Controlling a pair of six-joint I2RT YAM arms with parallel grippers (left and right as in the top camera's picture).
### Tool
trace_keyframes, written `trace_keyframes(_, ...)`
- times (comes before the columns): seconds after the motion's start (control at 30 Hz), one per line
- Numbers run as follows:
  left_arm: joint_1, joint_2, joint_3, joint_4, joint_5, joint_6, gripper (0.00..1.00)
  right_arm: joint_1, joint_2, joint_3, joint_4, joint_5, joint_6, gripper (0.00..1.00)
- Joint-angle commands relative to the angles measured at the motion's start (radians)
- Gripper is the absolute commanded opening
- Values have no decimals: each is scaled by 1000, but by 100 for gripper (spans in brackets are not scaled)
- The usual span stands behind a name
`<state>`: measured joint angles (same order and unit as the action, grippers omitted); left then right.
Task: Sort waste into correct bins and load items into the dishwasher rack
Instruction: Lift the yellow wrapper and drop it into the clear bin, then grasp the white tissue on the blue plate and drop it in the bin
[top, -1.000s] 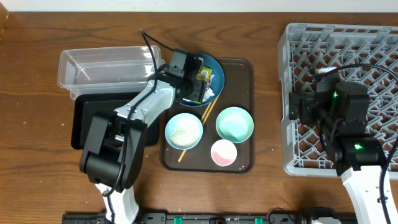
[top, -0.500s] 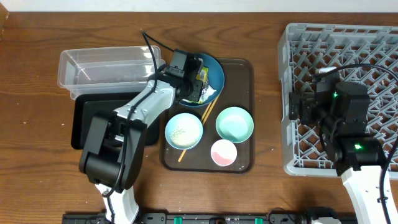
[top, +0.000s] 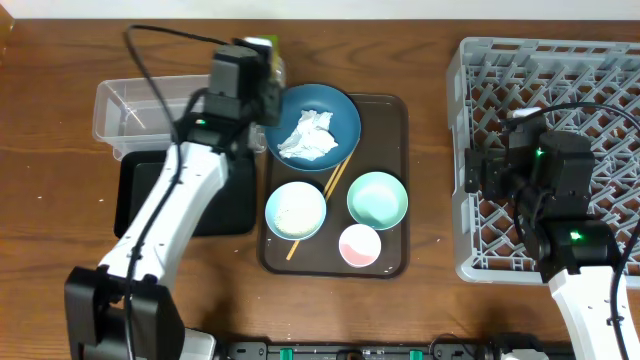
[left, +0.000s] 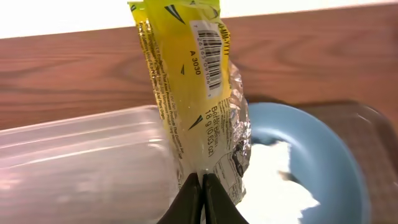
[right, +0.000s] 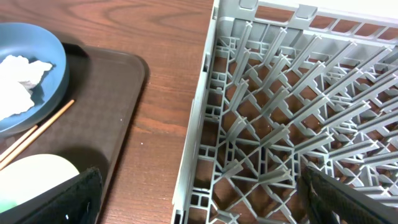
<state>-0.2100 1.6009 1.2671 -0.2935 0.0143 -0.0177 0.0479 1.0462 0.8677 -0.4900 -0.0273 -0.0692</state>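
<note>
My left gripper (top: 262, 60) is shut on the yellow-green wrapper (left: 193, 74), which hangs in the air between the clear tub's (top: 170, 105) right end and the blue dish (top: 340, 110). The closed fingertips (left: 198, 186) pinch the wrapper's lower edge. Crumpled white tissue (top: 308, 135) lies in the dish. Chopsticks (top: 335, 180), a white bowl (top: 295, 210), a mint bowl (top: 377, 198) and a pink bowl (top: 358, 245) sit on the brown tray. My right gripper (right: 205, 199) stands open and empty over the grey rack's (top: 560, 90) left wall.
The black tray (top: 135, 195) lies in front of the clear tub, partly under my left arm. The brown serving tray (top: 390, 115) fills the middle of the table. Bare wood separates that tray from the rack (right: 280, 124).
My left gripper closed on the wrapper in the blue dish, then lifted it up and left toward the clear tub. The tissue now lies uncovered. The right arm has not moved.
</note>
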Motion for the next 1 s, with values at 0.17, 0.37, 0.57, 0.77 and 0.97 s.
trace_keyframes(0.17,154,63,14,33,-38,10,16,-5,-6,22,0,-7,13,99)
trace_keyframes(0.37,167,77,14,28,20,5,45,-5,-6,22,0,-7,13,99)
trace_keyframes(0.57,87,79,10,-27,183,-13,46,-5,-6,22,0,-7,13,99)
trace_keyframes(0.77,-29,122,-5,-29,184,-13,53,-5,-6,22,0,-7,13,99)
trace_keyframes(0.97,-106,249,-5,43,184,-13,60,-5,-6,22,0,-7,13,99)
